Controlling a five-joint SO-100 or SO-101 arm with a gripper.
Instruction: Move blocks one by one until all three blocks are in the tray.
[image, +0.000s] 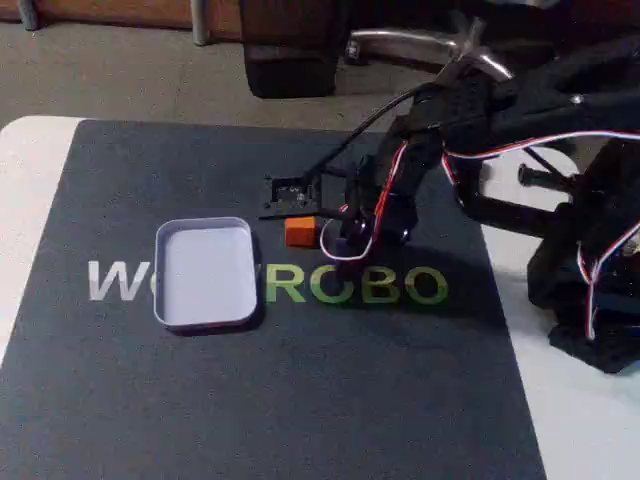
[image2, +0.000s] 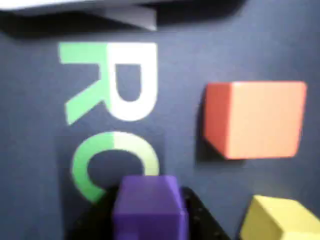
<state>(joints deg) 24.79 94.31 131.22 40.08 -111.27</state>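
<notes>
The pale tray (image: 205, 272) lies on the dark mat, left of centre, with nothing in it. The orange block (image: 300, 232) sits on the mat just right of the tray. My gripper (image: 338, 240) is low over the mat right beside that block. In the wrist view the blue-purple block (image2: 149, 207) is at the bottom centre. My gripper (image2: 150, 222) has a black finger (image2: 202, 217) pressed against each side of it. The orange block (image2: 255, 120) lies to the upper right. The yellow block (image2: 280, 220) is at the bottom right corner, close to the held block.
The mat (image: 300, 400) carries large printed letters (image2: 120, 85). The arm's base and red-white cables (image: 590, 290) fill the right side on the white table. A chair base (image: 420, 45) stands behind the table. The tray rim (image2: 75, 4) runs along the wrist view's top edge.
</notes>
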